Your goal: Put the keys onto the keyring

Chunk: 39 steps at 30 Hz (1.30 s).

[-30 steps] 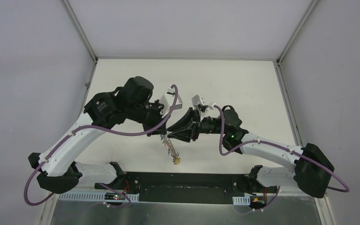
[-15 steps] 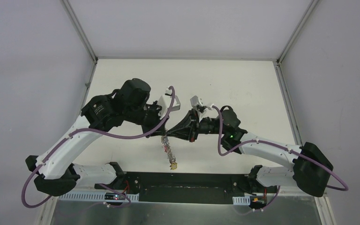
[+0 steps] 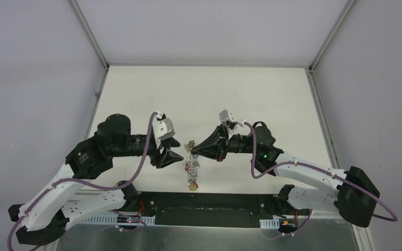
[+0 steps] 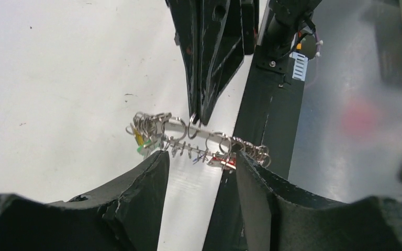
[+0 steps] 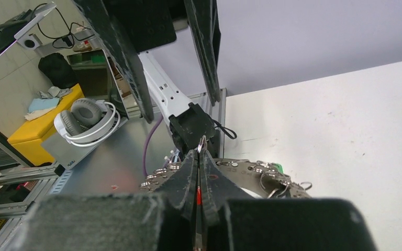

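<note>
I list the keyring (image 4: 178, 127) hanging crosswise just beyond my half-open, empty left gripper (image 4: 199, 157), pinched tight by one of its small metal rings by my right gripper (image 4: 196, 119).

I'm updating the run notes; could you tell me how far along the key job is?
Done: keyring hangs from the shut right gripper. In hand: left gripper stands open beside it, empty. Left: a red tag shows on the ring; whether threading is finished, I cannot tell.
</note>
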Available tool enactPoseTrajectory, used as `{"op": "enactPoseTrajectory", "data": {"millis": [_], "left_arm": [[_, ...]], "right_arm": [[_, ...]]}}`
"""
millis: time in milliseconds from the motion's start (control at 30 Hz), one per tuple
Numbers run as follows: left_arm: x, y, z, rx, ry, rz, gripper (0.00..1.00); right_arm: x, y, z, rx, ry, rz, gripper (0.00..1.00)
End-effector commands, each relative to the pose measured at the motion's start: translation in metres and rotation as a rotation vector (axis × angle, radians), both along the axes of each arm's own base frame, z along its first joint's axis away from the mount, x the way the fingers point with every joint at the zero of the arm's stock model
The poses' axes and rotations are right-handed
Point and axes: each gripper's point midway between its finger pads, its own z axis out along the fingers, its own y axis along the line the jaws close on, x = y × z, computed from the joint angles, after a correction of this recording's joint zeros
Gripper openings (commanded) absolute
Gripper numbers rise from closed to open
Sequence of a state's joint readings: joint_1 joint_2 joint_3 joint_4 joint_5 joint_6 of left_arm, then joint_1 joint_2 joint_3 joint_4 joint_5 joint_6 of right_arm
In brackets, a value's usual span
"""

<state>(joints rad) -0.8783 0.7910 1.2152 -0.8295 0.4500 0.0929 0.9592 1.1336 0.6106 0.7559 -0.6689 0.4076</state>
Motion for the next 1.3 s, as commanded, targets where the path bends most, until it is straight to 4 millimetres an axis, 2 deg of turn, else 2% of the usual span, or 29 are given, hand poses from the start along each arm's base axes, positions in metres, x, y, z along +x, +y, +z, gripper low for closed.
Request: {"op": "enactPoseTrajectory", "data": {"millis": [0,267,533,800,900,1067,1267], "left_arm": [[0.0,-0.008,0.022,-0.212,-0.087,0.005,0.51],[-0.002,-0.01,0.012,-0.36,-0.113,0.011,0.41],[0.0,-0.02,0.009,-0.37,-0.118,-0.019,0.27],[-0.002,-0.027,0.006,-0.353,-0.11,-0.061,0.19],[-0.003,-0.029,0.005,-0.347,-0.11,-0.075,0.2],[-0.004,-0.025,0.004,-0.331,-0.131,-0.076,0.28],[-0.003,-0.015,0.002,-0.313,-0.162,-0.042,0.27]], "right_arm": [[-0.006,-0.014,0.04,0.13,-0.112,-0.017,0.0],[-0.013,-0.019,0.045,0.146,-0.137,0.002,0.0],[-0.015,-0.02,0.047,0.15,-0.142,0.011,0.0],[-0.014,-0.019,0.047,0.152,-0.14,0.001,0.0],[-0.012,-0.02,0.048,0.153,-0.138,-0.007,0.0],[-0.012,-0.02,0.049,0.157,-0.143,-0.01,0.0],[-0.013,-0.021,0.05,0.161,-0.148,-0.01,0.0]]}}
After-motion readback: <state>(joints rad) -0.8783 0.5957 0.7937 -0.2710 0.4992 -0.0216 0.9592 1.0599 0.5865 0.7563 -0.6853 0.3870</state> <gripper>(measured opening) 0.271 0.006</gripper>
